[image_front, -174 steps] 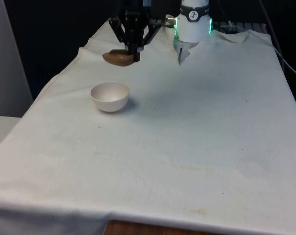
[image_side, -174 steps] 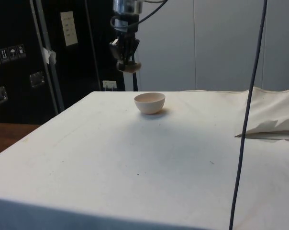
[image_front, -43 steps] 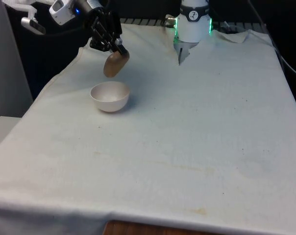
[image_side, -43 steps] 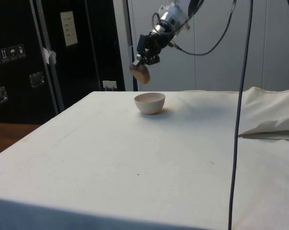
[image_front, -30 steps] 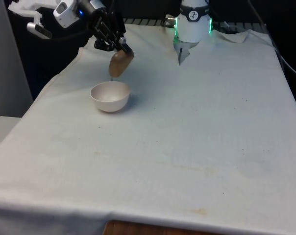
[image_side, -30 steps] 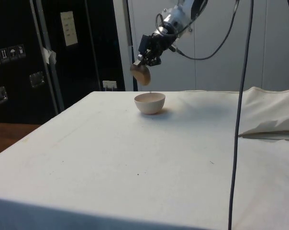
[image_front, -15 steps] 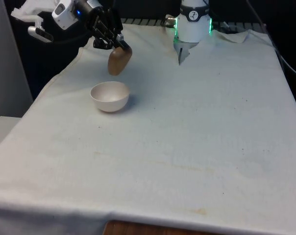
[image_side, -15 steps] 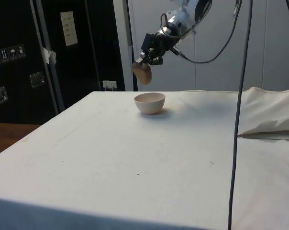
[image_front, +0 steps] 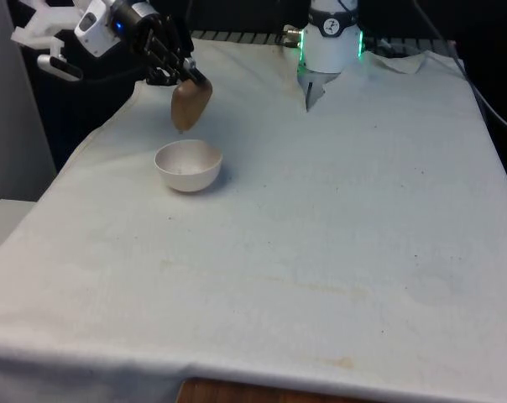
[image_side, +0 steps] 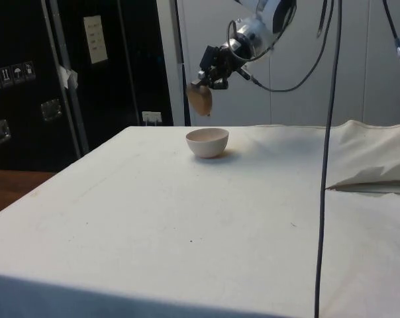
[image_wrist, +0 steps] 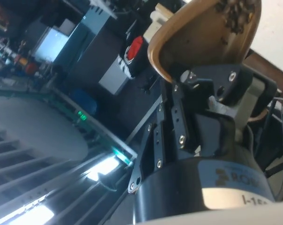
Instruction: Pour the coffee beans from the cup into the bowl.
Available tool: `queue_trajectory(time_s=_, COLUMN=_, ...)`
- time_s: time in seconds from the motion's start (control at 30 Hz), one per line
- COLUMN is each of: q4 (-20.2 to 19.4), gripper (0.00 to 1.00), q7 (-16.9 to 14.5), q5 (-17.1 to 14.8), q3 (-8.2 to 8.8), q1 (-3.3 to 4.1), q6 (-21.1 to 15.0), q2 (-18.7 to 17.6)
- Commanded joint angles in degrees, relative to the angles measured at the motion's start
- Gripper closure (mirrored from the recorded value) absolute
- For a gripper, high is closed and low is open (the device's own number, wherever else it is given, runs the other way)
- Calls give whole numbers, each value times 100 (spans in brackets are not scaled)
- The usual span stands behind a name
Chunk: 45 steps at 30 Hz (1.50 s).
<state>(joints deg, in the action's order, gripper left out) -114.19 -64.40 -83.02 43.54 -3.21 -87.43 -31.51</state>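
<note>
A brown cup hangs tipped steeply, mouth down, just above the white bowl on the front view's left. My gripper is shut on the cup's rim, reaching in from the front view's left. In the side view the cup hangs above and slightly left of the bowl. The wrist view shows the cup's inside with several coffee beans still in it, and a finger clamped on its rim. A few dark specks lie inside the bowl.
The white cloth covers the table, with a raised fold at the side view's right. The robot base stands at the far end. A black cable hangs down in the side view.
The arm has swung a little toward the front view's left and the cup has tipped further, staying over the bowl. Earlier the cup was held level farther forward.
</note>
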Motion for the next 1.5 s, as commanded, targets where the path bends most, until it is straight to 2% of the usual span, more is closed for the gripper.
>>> queue_trajectory(time_s=0.0, q4=23, gripper=100, q7=0, q5=-40, q3=-23, q1=-52, q6=86, q2=-23)
queue_trajectory(time_s=0.03, q4=29, gripper=100, q7=-6, q5=-69, q3=-11, q1=-57, q6=143, q2=-34)
queue_trajectory(time_s=0.07, q4=0, gripper=100, q7=-17, q5=-57, q3=29, q1=-6, q6=97, q2=-23)
queue_trajectory(time_s=0.1, q4=40, gripper=100, q7=-23, q5=-126, q3=17, q1=-69, q6=246, q2=-63)
queue_trajectory(time_s=0.33, q4=86, gripper=100, q7=-57, q5=-350, q3=143, q1=-97, q6=653, q2=-195)
queue_trajectory(time_s=0.37, q4=46, gripper=100, q7=-80, q5=-327, q3=172, q1=-40, q6=573, q2=-166)
queue_trajectory(time_s=0.4, q4=97, gripper=100, q7=-57, q5=-378, q3=155, q1=-109, q6=710, q2=-212)
queue_trajectory(time_s=0.63, q4=155, gripper=100, q7=-74, q5=-619, q3=258, q1=-149, q6=1112, q2=-378)
queue_trajectory(time_s=0.67, q4=109, gripper=100, q7=-97, q5=-596, q3=298, q1=-86, q6=1043, q2=-350)
queue_trajectory(time_s=0.7, q4=166, gripper=100, q7=-80, q5=-647, q3=269, q1=-160, q6=1157, q2=-407)
queue_trajectory(time_s=0.77, q4=178, gripper=100, q7=-80, q5=-710, q3=292, q1=-166, q6=1243, q2=-453)
queue_trajectory(time_s=0.97, q4=223, gripper=100, q7=-69, q5=-888, q3=390, q1=-166, q6=1536, q2=-602)
queue_trajectory(time_s=1.0, q4=189, gripper=100, q7=-109, q5=-888, q3=424, q1=-120, q6=1495, q2=-590)
queue_trajectory(time_s=1.03, q4=223, gripper=100, q7=-69, q5=-917, q3=401, q1=-172, q6=1581, q2=-619)
queue_trajectory(time_s=1.23, q4=229, gripper=100, q7=-69, q5=-1083, q3=453, q1=-189, q6=1851, q2=-710)
queue_trajectory(time_s=1.27, q4=189, gripper=100, q7=-109, q5=-1077, q3=498, q1=-132, q6=1805, q2=-688)
queue_trajectory(time_s=1.3, q4=229, gripper=100, q7=-69, q5=-1106, q3=464, q1=-195, q6=1885, q2=-722)
queue_trajectory(time_s=1.47, q4=252, gripper=100, q7=-63, q5=-1249, q3=498, q1=-223, q6=2080, q2=-825)
